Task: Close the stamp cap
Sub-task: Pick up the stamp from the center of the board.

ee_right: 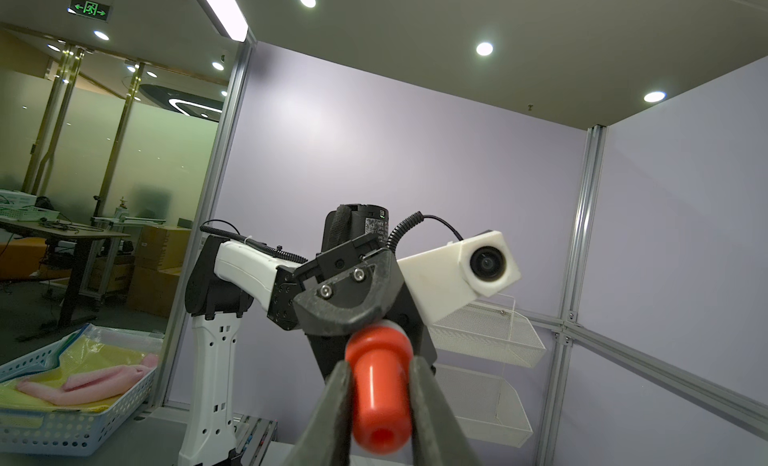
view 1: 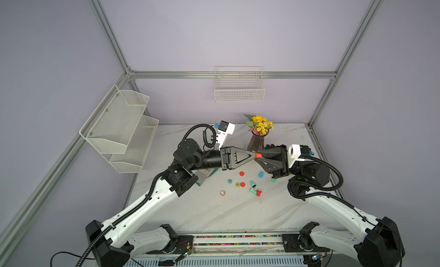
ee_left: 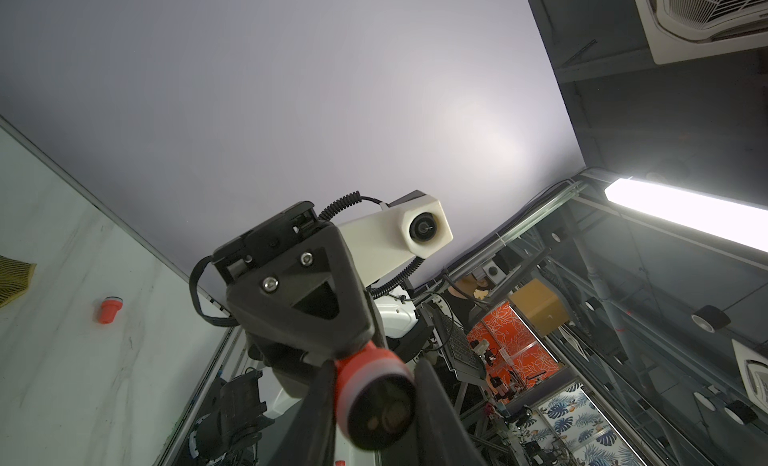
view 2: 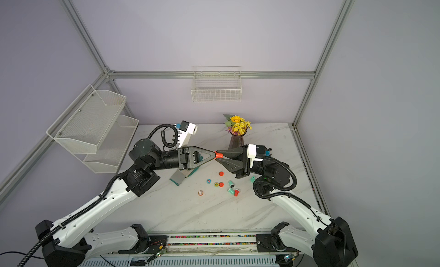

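**Above the marble table (view 1: 214, 213), a red stamp (view 1: 258, 155) is held between two claws**

Clear of the tabletop and near the flower vase (view 1: 256, 140), the small stamp is seen held end to end by the two arms, whose claws meet tip to tip in both top views. The left gripper (view 2: 214, 156) is closed down on the wide end, taken to be the cap (ee_left: 374, 401). Its fingers (ee_left: 436, 401) are pressed to either side of the rim in the left wrist view. The right gripper (ee_right: 379, 372) is drawn in to a narrow gap around the slimmer handle, and both of its fingers appear to lie against the plastic in the right wrist view. How firmly the handle is gripped cannot be told. Whether the cap is fully seated cannot be made out either, though a pale band is visible behind the rim.

The piece is judged to be light, stiff moulded plastic, smooth and round. It could be twisted or squeezed out from between such thin fingers if pushed off-axis. The handle is best taken across its straight shaft, close to the flare, and the cap by its rim, with pressure applied straight along the shared axis. A cocked cap would be expected to jam rather than bend. Other loose stamps and caps (view 1: 242, 174) are seen scattered on the table below.
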`<act>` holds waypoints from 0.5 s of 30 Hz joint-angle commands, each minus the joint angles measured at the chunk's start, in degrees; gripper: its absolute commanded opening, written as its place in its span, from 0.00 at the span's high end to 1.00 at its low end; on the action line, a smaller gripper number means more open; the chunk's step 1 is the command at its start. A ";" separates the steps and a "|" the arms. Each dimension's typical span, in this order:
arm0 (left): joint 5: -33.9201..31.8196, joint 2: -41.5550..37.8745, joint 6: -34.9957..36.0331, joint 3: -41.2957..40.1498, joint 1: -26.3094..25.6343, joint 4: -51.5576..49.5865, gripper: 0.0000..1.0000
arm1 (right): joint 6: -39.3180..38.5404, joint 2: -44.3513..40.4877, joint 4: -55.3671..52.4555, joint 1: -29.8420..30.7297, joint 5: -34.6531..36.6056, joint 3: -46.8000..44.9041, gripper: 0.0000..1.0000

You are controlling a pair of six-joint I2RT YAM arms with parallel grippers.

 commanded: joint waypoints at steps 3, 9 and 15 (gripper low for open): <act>1.23 -0.11 -0.97 1.62 0.20 2.66 0.89 | 0.47 0.11 1.05 0.13 -0.56 1.39 0.75; 1.47 -0.05 -1.15 1.62 0.24 3.04 0.89 | 1.06 1.06 1.86 0.19 -0.56 1.49 0.77; 1.20 0.13 -1.06 1.42 0.20 2.71 0.89 | 1.18 1.16 0.77 0.21 -0.95 2.23 0.76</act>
